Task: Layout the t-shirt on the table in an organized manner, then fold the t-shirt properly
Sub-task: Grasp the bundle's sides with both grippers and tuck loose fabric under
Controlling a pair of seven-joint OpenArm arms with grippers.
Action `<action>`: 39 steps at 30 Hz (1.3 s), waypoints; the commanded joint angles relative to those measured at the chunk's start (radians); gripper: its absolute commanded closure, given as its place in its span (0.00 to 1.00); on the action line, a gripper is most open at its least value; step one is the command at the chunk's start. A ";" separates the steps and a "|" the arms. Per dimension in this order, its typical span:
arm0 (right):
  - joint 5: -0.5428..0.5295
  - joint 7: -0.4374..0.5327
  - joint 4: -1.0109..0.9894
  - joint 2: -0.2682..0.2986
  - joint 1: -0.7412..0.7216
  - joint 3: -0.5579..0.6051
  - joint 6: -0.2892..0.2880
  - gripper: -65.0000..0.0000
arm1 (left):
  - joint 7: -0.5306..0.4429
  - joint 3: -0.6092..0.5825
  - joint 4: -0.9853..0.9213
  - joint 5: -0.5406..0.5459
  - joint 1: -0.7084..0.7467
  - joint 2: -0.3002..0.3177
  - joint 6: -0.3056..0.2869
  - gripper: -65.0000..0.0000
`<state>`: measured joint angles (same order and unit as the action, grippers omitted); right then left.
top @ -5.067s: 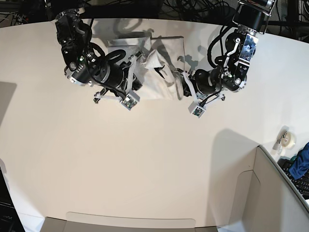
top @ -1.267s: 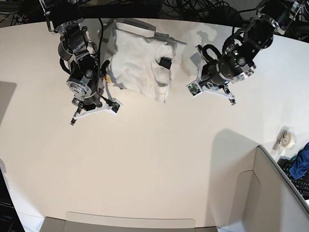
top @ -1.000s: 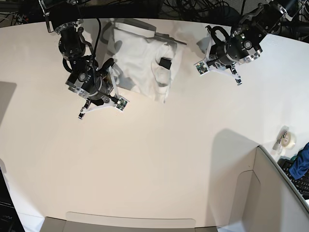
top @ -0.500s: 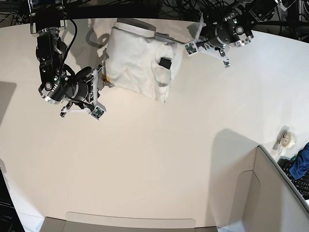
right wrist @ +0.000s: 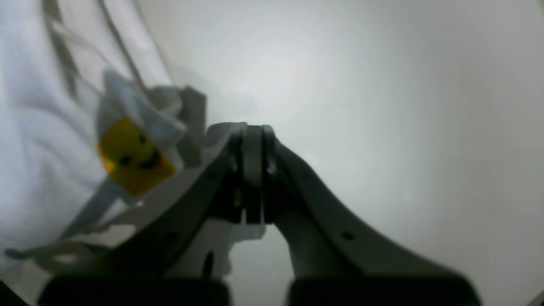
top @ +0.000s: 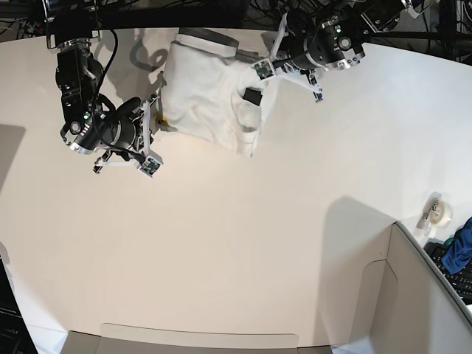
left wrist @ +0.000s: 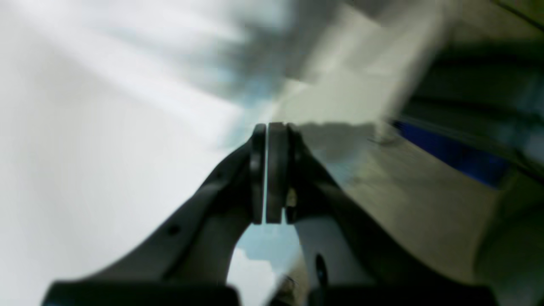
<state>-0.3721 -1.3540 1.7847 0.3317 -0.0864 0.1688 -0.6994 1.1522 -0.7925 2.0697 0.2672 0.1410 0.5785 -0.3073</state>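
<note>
The white t-shirt (top: 210, 92) lies folded near the far edge of the table (top: 236, 243), its dark neck label (top: 253, 96) facing up. My right gripper (top: 154, 110) is shut and empty at the shirt's left edge, next to the yellow emblem (top: 161, 119). In the right wrist view the shut gripper (right wrist: 253, 127) has the shirt (right wrist: 38, 140) and emblem (right wrist: 131, 163) just to its left. My left gripper (top: 283, 28) is by the shirt's far right corner, near the table's far edge. The blurred left wrist view shows it (left wrist: 270, 127) shut and empty.
A tape roll (top: 440, 214) and a blue cloth (top: 459, 251) sit at the right, beside the grey box wall (top: 417, 295). Dark cables (top: 310, 9) run behind the table's far edge. A blurred blue object (left wrist: 446, 146) lies beyond that edge.
My left arm has swung up and leftward to the shirt's far right corner. My right arm has drawn left to the shirt's left edge. The shirt has been folded into a slanted bundle.
</note>
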 commanded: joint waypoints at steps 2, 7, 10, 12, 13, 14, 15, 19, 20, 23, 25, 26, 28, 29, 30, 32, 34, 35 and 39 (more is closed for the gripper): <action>-0.008 0.006 0.017 0.007 0.004 -0.004 0.001 1.00 | -0.001 0.003 0.012 0.002 -0.024 -0.002 0.000 1.00; -0.011 0.006 0.040 0.014 0.046 -0.002 0.001 1.00 | -0.001 0.005 -0.010 0.002 -0.073 -0.016 0.000 1.00; -0.011 0.005 0.088 0.017 0.078 -0.004 0.001 1.00 | 0.001 0.005 -0.027 0.002 -0.100 -0.039 0.000 1.00; -0.011 0.005 0.117 0.022 0.101 -0.005 0.001 1.00 | 0.001 0.005 -0.045 0.002 -0.117 -0.053 0.000 1.00; -0.012 0.005 0.128 0.033 0.113 -0.005 0.001 1.00 | 0.001 0.005 -0.056 0.002 -0.128 -0.061 0.000 1.00; -0.012 0.005 0.136 0.036 0.124 -0.005 0.001 1.00 | 0.001 0.005 -0.065 0.002 -0.137 -0.070 0.000 1.00; -0.012 0.005 0.143 0.037 0.135 -0.005 0.001 1.00 | 0.001 0.005 -0.080 0.002 -0.146 -0.078 0.000 1.00; -0.012 0.005 0.171 0.039 0.175 -0.007 0.001 1.00 | 0.001 0.005 -0.120 0.002 -0.179 -0.097 0.000 1.00; -0.012 0.005 0.174 0.039 0.182 -0.005 0.001 1.00 | 0.001 0.006 -0.125 0.002 -0.185 -0.099 0.000 1.00; -0.012 0.005 0.189 0.043 0.204 -0.004 0.001 1.00 | 0.001 0.006 -0.140 0.002 -0.209 -0.101 0.001 1.00; -0.012 0.005 0.198 0.042 0.211 -0.004 0.001 1.00 | 0.001 0.026 -0.156 0.002 -0.223 -0.102 0.001 1.00; -0.012 0.005 0.203 0.042 0.211 -0.004 0.001 1.00 | -0.004 0.052 -0.168 0.002 -0.229 -0.114 0.001 1.00; -0.012 0.005 0.203 0.040 0.218 -0.004 0.001 1.00 | -0.004 0.117 -0.194 0.001 -0.232 -0.147 0.001 1.00; -0.012 0.005 0.203 0.040 0.218 -0.004 0.001 1.00 | -0.007 0.144 -0.205 0.001 -0.232 -0.157 0.001 1.00; -0.014 0.005 0.203 0.037 0.218 -0.004 0.001 1.00 | -0.010 0.167 -0.220 0.001 -0.232 -0.167 0.001 1.00; -0.014 0.005 0.203 0.036 0.218 -0.002 0.001 1.00 | -0.010 0.183 -0.240 0.001 -0.258 -0.188 0.001 1.00; -0.014 0.005 0.203 0.025 0.218 -0.002 0.001 1.00 | -0.010 0.184 -0.258 0.001 -0.289 -0.209 0.001 1.00; -0.014 0.005 0.203 0.019 0.218 -0.002 0.001 1.00 | -0.010 0.184 -0.268 0.001 -0.298 -0.220 0.001 1.00; -0.014 0.005 0.205 0.022 0.205 -0.008 0.001 1.00 | -0.004 0.190 -0.278 0.001 -0.323 -0.223 0.001 1.00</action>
<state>-0.3786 -1.3579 1.9690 0.3435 0.1329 0.1680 -0.6991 1.1500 -0.6128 1.7786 0.2729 -0.1642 0.3443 -0.3077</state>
